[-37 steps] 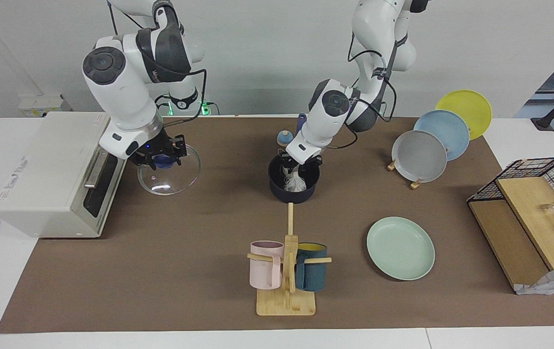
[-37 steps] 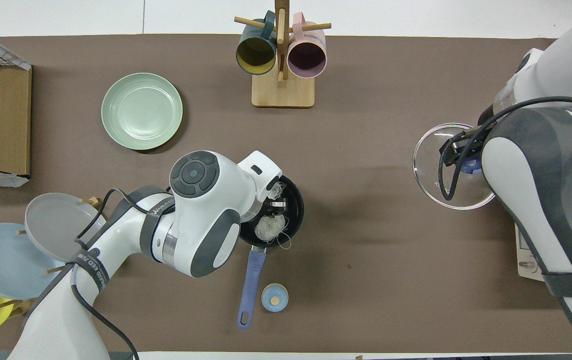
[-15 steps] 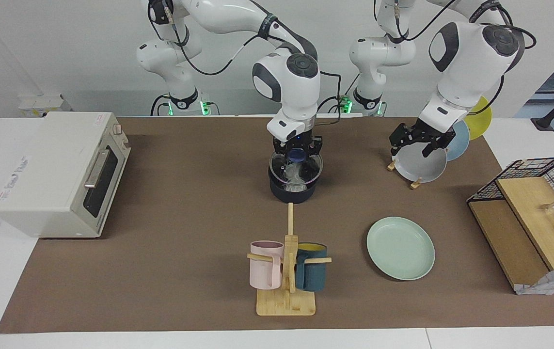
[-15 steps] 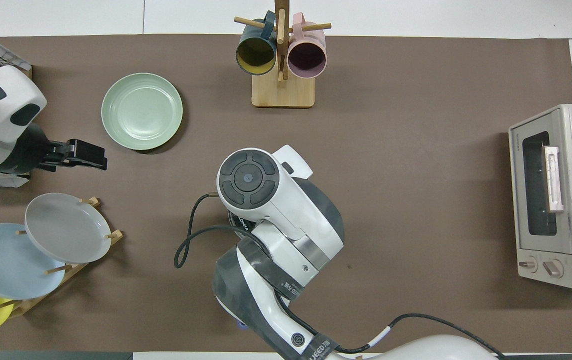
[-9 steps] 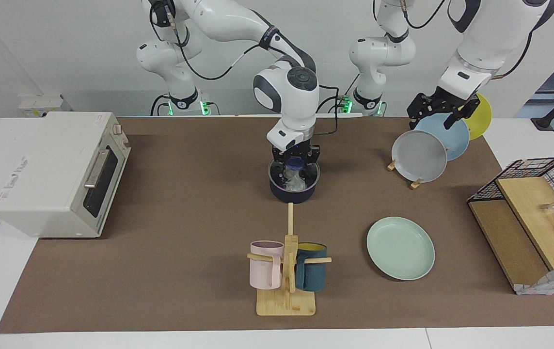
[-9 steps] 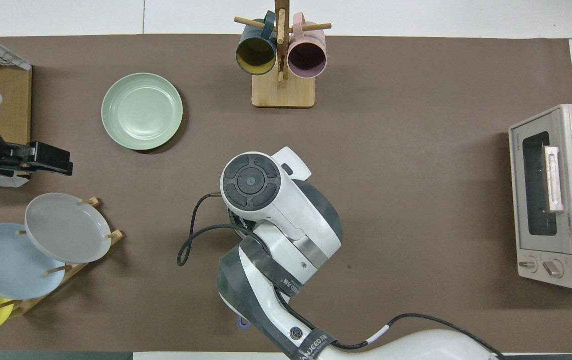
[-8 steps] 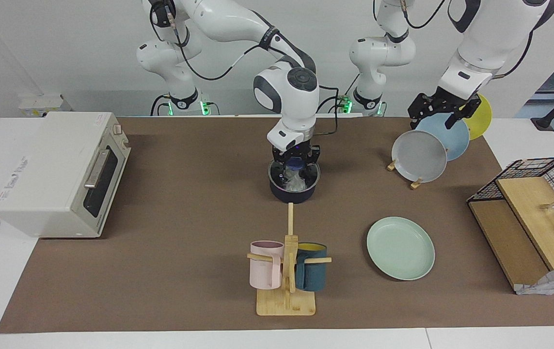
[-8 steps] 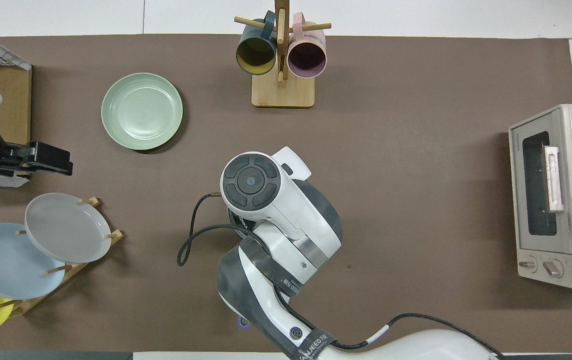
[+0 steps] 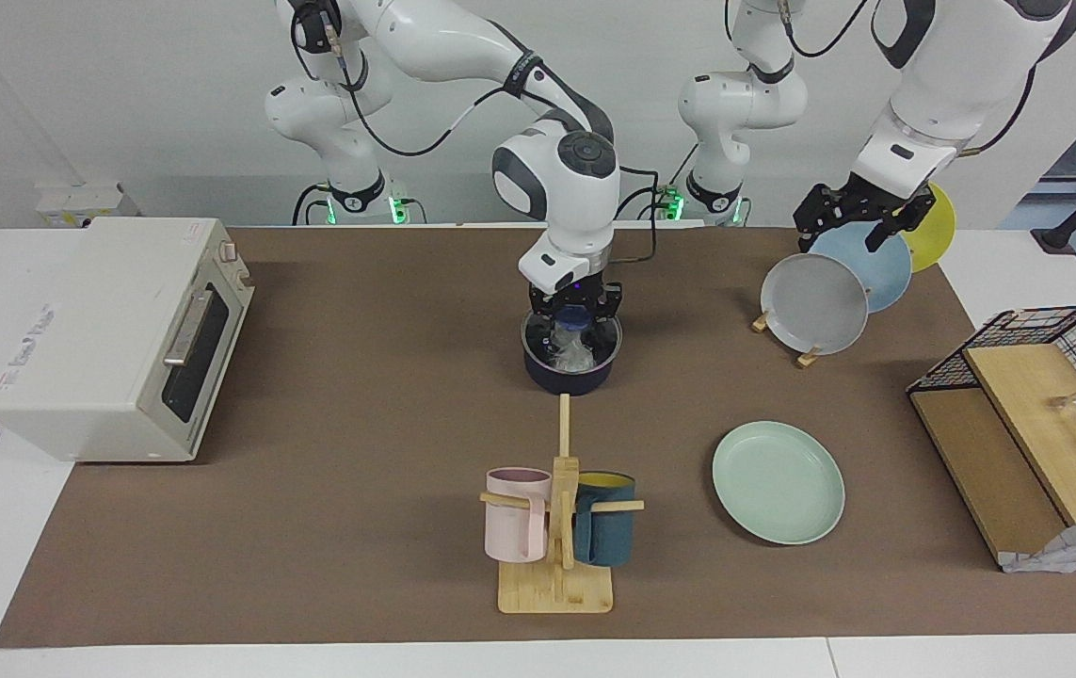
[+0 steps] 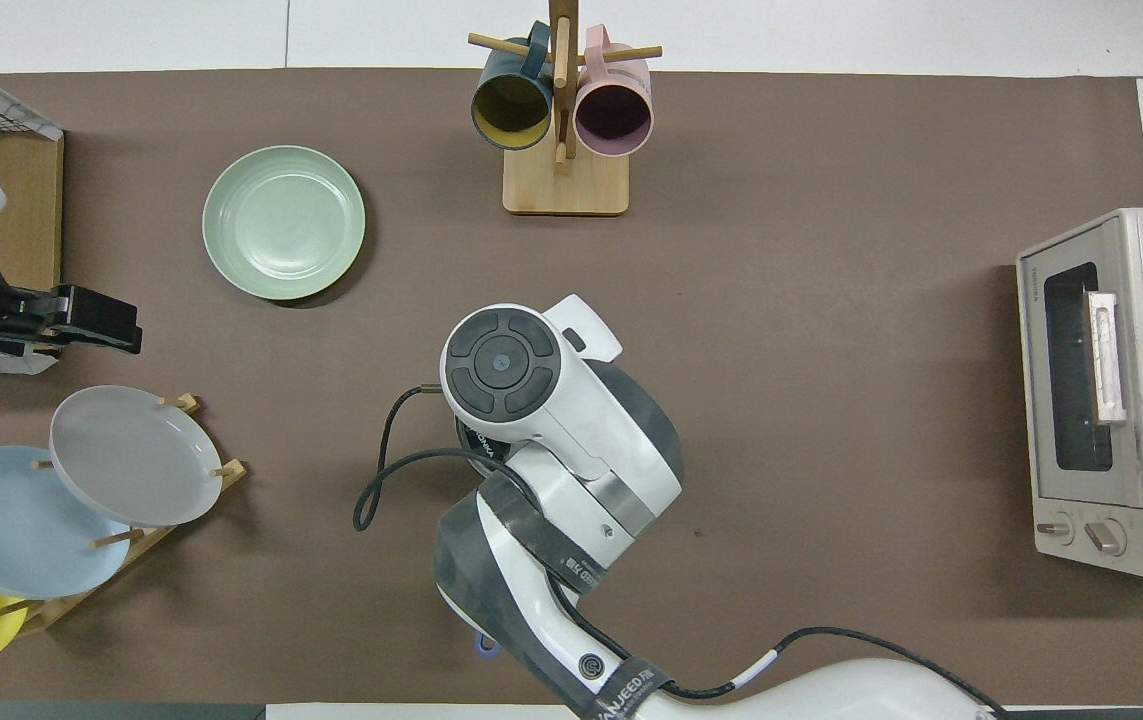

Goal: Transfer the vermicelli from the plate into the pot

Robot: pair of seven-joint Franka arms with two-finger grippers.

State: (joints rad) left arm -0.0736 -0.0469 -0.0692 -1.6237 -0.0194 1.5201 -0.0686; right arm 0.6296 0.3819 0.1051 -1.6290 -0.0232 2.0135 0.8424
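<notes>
We see a matt brown table mat (image 9: 359, 527) that looks like paper or felt — smooth, no sheen. The mug rack (image 9: 558, 565) is pale bare wood. The mint-green plate (image 9: 778, 482) looks like glossy ceramic; the pot (image 9: 570, 369) is dark with a dull finish, its lid (image 9: 571, 341) clear glass. The toaster oven (image 9: 95, 339) has an off-white satin shell — its door is glossy dark glass.

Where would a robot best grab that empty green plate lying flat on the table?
Probably by the raised rim of the green plate, coming down from above at its edge. It lies flat on the mat, so only the rim gives the tool something to pinch; nothing stands close around it.
</notes>
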